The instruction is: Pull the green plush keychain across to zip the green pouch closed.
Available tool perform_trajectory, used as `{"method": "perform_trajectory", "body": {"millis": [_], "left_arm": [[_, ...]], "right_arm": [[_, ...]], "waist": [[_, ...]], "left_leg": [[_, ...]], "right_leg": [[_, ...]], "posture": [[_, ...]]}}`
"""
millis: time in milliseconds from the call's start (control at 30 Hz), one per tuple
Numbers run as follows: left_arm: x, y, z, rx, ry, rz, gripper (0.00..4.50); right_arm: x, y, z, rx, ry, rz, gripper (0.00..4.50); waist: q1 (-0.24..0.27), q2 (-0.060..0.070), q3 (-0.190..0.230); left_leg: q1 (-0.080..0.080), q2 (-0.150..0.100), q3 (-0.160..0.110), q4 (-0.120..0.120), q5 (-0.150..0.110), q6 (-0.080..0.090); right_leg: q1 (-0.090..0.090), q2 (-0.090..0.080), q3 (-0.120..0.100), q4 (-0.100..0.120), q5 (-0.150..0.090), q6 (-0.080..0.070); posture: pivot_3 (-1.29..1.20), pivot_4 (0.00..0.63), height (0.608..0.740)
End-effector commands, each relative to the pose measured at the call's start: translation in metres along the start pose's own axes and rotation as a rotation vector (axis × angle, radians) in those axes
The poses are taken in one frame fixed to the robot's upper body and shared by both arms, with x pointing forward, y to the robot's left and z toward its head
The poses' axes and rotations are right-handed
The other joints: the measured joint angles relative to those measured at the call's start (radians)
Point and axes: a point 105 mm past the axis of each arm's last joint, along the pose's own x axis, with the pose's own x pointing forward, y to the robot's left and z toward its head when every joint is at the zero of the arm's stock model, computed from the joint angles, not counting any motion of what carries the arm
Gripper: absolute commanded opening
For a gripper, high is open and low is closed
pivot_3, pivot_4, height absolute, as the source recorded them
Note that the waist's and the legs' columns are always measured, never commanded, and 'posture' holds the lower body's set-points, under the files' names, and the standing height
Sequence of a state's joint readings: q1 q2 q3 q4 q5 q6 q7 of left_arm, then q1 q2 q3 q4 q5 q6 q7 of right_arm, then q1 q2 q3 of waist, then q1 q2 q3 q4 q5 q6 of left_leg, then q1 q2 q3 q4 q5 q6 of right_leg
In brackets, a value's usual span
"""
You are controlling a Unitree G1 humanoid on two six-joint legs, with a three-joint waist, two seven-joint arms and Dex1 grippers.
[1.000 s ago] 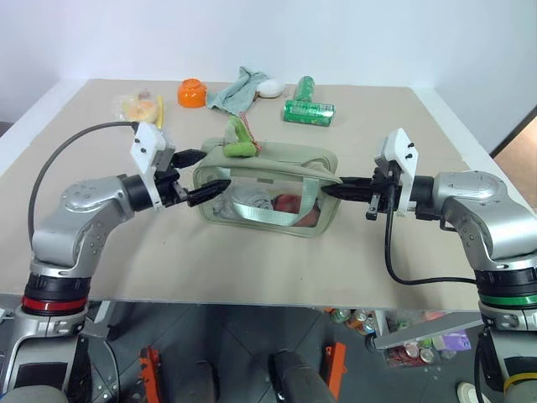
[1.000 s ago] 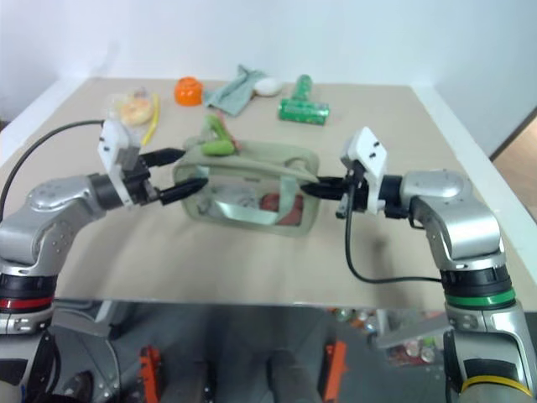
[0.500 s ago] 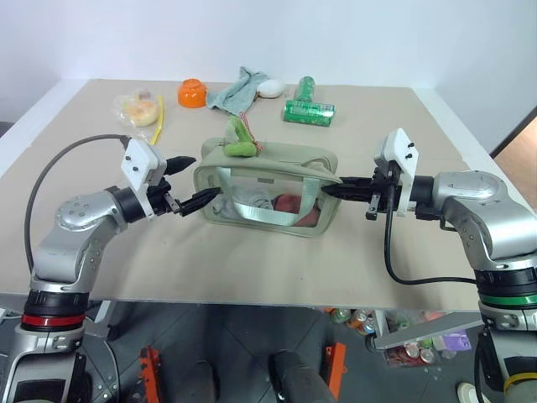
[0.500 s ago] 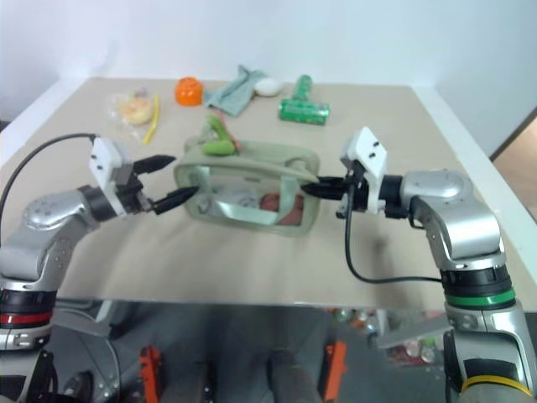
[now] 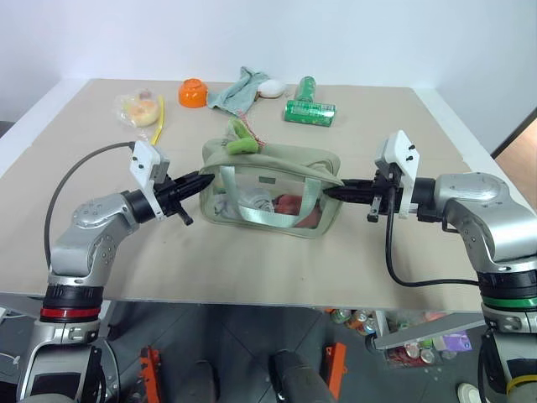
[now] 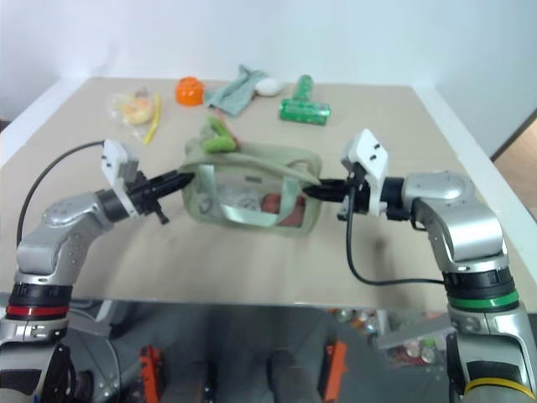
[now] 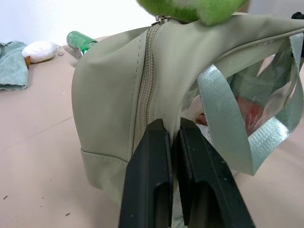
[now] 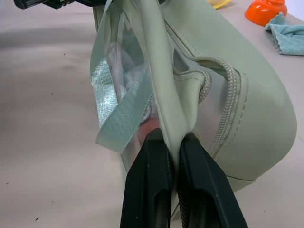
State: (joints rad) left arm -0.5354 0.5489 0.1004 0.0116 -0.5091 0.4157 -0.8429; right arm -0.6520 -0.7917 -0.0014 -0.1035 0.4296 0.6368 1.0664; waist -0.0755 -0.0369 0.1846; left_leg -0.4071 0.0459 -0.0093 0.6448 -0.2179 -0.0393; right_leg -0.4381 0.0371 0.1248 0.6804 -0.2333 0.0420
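In the head views, the boxy pale sage-green fabric pouch with clear plastic sides (image 5: 268,197) is seen standing in the middle of the beige table (image 5: 252,260). The small lime-green plush keychain (image 5: 241,147) is seen lying on the pouch's top at the end on the robot's left. The left gripper (image 5: 204,179) is clenched on that end of the pouch. The right gripper (image 5: 329,191) is clenched on the opposite end. Along the table's far side are seen an orange bowl (image 5: 193,92), a teal-grey cloth (image 5: 237,88), a white egg-shaped object (image 5: 270,87), a green can lying on its side (image 5: 309,110) and a clear bag of yellowish contents (image 5: 137,107).

In the left wrist view, the two black fingers (image 7: 147,185) are seen pressed together, with a fold of the pouch's sage fabric pinched between them just beside the zipper (image 7: 145,90). The plush keychain (image 7: 199,7) is seen at the top of the zipper line, and a strap handle (image 7: 223,123) hangs beside the clear side.

In the right wrist view, the fingers (image 8: 147,185) are seen closed on a fold of fabric at the pouch's end. Beside this fold the zipper (image 8: 223,109) is seen gaping open, so the pouch is not yet zipped at this end.
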Motion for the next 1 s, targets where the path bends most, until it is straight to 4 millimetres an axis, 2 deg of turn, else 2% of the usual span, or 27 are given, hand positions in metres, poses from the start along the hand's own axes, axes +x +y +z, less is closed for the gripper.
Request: {"method": "perform_trajectory", "body": {"millis": [33,67,100,133,167,200,267,300,367,400,500,567,600,667,733,767,867,1000], "left_arm": [[-0.002,0.003,0.022,0.064,-0.045,-0.003,0.00],[-0.002,0.003,0.023,0.066,-0.047,-0.003,0.00],[-0.003,0.002,0.024,0.068,-0.049,-0.003,0.00],[-0.003,0.002,0.025,0.068,-0.050,-0.002,0.00],[-0.003,0.002,0.025,0.070,-0.049,0.000,0.00],[-0.003,0.002,0.024,0.071,-0.045,0.001,0.00],[-0.003,0.002,0.022,0.074,-0.035,0.005,0.00],[-0.003,0.002,0.021,0.074,-0.032,0.004,0.00],[-0.003,0.001,0.020,0.071,-0.033,0.003,0.00],[-0.002,0.000,0.020,0.071,-0.033,0.000,0.00],[-0.001,-0.002,0.020,0.071,-0.032,-0.003,0.00],[-0.002,-0.002,0.020,0.070,-0.032,0.000,0.00],[-0.002,-0.001,0.020,0.070,-0.032,0.001,0.00],[-0.002,-0.002,0.020,0.068,-0.032,0.003,0.00],[-0.002,-0.003,0.021,0.064,-0.036,0.007,0.00],[-0.002,-0.004,0.021,0.063,-0.037,0.008,0.00],[-0.002,-0.005,0.020,0.048,-0.042,0.016,0.00],[-0.002,-0.007,0.019,0.040,-0.042,0.020,0.00]], "right_arm": [[-0.008,0.001,0.017,-0.002,-0.047,0.009,0.73],[-0.008,0.002,0.016,-0.003,-0.037,0.017,0.97],[-0.008,0.003,0.016,-0.002,-0.030,0.025,1.48],[-0.009,0.004,0.015,0.008,-0.024,0.034,1.65],[-0.010,0.005,0.014,0.012,-0.019,0.039,2.02],[-0.012,0.003,0.014,0.004,-0.021,0.025,2.27],[-0.021,-0.007,0.018,-0.014,-0.031,-0.022,3.13],[-0.025,-0.011,0.020,-0.020,-0.030,-0.037,3.27],[-0.035,-0.018,0.030,-0.027,-0.038,-0.061,4.15],[-0.040,-0.021,0.040,-0.039,-0.058,-0.065,4.41],[-0.041,-0.023,0.072,-0.099,-0.134,-0.065,4.41],[-0.032,-0.020,0.096,-0.170,-0.193,-0.057,4.41],[-0.029,-0.020,0.101,-0.184,-0.204,-0.055,4.41],[-0.010,-0.005,0.113,-0.234,-0.228,0.013,4.41],[0.022,0.021,0.118,-0.280,-0.249,0.132,4.41],[0.030,0.028,0.119,-0.288,-0.257,0.159,4.41],[0.050,0.030,0.111,-0.313,-0.237,0.172,4.41],[0.061,0.025,0.115,-0.317,-0.255,0.162,4.41]], "waist": [[0.000,0.000,0.000],[0.000,0.000,0.000],[0.000,0.000,0.000],[0.000,0.000,0.000],[0.000,0.000,0.000],[0.000,0.000,0.000],[-0.001,0.000,0.000],[-0.001,0.000,0.000],[-0.001,0.000,0.000],[-0.001,0.000,0.000],[-0.005,0.000,0.000],[-0.006,0.000,0.000],[-0.006,0.000,0.000],[-0.004,0.000,0.000],[-0.008,0.000,0.000],[-0.009,0.000,0.000],[-0.004,0.000,0.000],[0.005,0.000,0.000]], "left_leg": [[0.000,0.000,0.000,0.000,0.000,0.000],[0.000,0.000,0.000,0.000,0.000,0.000],[0.000,0.000,0.000,0.000,0.000,0.000],[0.000,0.000,0.000,0.000,0.000,0.000],[0.000,0.000,0.000,0.000,0.000,0.000],[0.000,0.000,0.000,0.000,0.000,0.000],[0.000,0.000,0.000,0.000,0.000,0.000],[0.000,0.000,0.000,0.000,0.000,0.000],[0.000,0.000,0.000,0.000,0.000,0.000],[0.000,0.000,0.000,0.000,0.000,0.000],[0.001,0.000,0.001,0.000,0.000,0.000],[0.001,0.001,0.001,-0.001,0.000,0.000],[0.001,0.001,0.001,-0.001,0.000,0.000],[0.001,0.001,0.000,-0.001,0.000,0.000],[0.001,0.001,0.000,-0.001,0.000,0.000],[0.001,0.002,0.000,-0.002,0.000,0.000],[-0.001,0.002,0.000,-0.002,0.000,0.000],[-0.004,-0.001,-0.001,-0.001,0.000,0.000]], "right_leg": [[0.000,0.000,0.000,0.000,0.000,0.000],[0.000,0.000,0.000,0.000,0.000,0.000],[0.000,0.000,0.000,0.000,0.000,0.000],[0.000,0.000,0.000,0.000,0.000,0.000],[0.000,0.000,0.000,0.000,0.000,0.000],[0.000,0.000,0.000,0.000,0.000,0.000],[0.000,0.000,0.000,0.000,0.000,0.000],[0.000,0.000,0.000,0.000,0.000,0.000],[0.000,0.000,0.000,0.000,0.000,0.000],[0.000,0.000,0.000,0.000,0.000,0.000],[0.000,0.000,0.001,0.000,0.000,0.000],[-0.001,0.001,0.001,0.000,0.000,0.000],[0.000,0.001,0.001,0.000,0.000,-0.001],[0.000,0.002,0.000,0.000,0.001,-0.001],[-0.001,0.002,0.000,0.000,0.000,-0.001],[-0.001,0.002,0.001,0.000,0.000,-0.001],[-0.002,0.002,0.000,0.000,0.001,-0.001],[-0.002,-0.002,-0.002,0.000,0.000,-0.001]], "posture": [[0.00,0.150,0.740],[0.00,0.150,0.740],[0.00,0.150,0.740],[0.00,0.150,0.740],[0.00,0.150,0.740],[0.00,0.150,0.740],[0.00,0.150,0.740],[0.00,0.150,0.740],[0.00,0.150,0.740],[0.00,0.150,0.740],[0.00,0.150,0.740],[0.00,0.150,0.740],[0.00,0.150,0.740],[0.00,0.150,0.740],[0.00,0.150,0.740],[0.00,0.150,0.740],[0.00,0.150,0.740],[0.00,0.150,0.740]]}}
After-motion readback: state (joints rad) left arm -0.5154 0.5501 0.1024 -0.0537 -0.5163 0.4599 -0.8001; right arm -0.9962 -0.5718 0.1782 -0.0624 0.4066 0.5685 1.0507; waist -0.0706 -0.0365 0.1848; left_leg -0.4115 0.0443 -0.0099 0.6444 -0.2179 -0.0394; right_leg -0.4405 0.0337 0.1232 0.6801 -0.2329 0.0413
